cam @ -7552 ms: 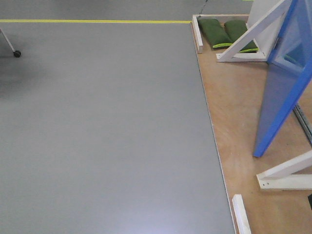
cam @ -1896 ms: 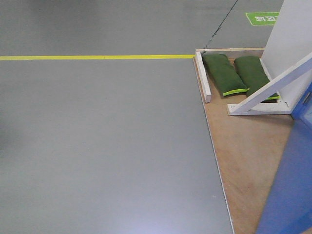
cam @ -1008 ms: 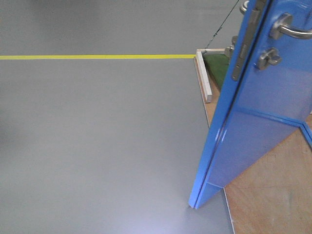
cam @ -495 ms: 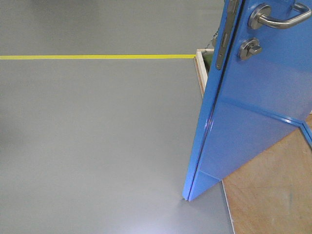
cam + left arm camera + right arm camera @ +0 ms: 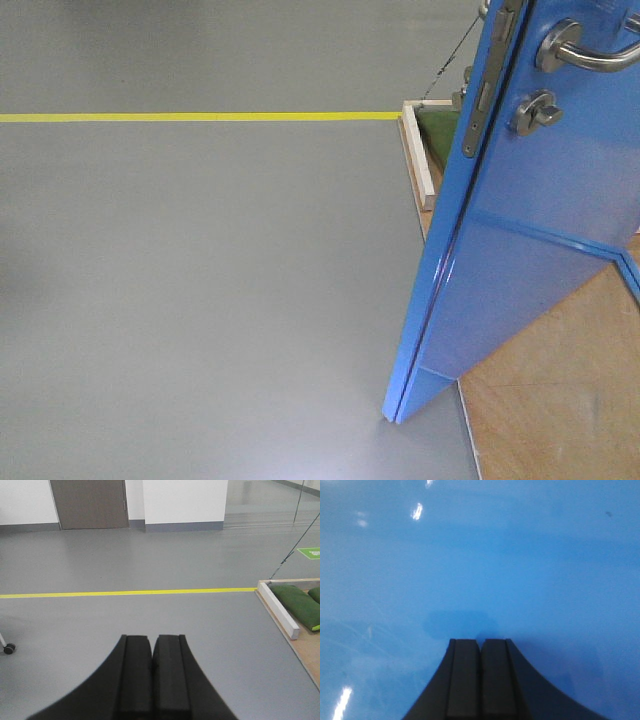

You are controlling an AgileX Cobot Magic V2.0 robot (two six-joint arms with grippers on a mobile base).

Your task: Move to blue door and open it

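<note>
A grey floor (image 5: 200, 300) has a yellow line (image 5: 200, 117) across it. The blue door (image 5: 540, 200) stands tall on my right, with its thin edge toward me. My left gripper (image 5: 152, 645) and right gripper (image 5: 480, 645) are squeezed shut and empty.

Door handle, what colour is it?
The handle is shiny silver, best seen in the front-facing view.

Your light is bright and even. The floor (image 5: 200, 300) shows a pale glare patch at the front view's bottom edge. In the right wrist view the glossy blue door (image 5: 520, 555) catches small white highlights at left, with a soft shadow just ahead of the right gripper (image 5: 481, 642). The left wrist view is sharp.
</note>
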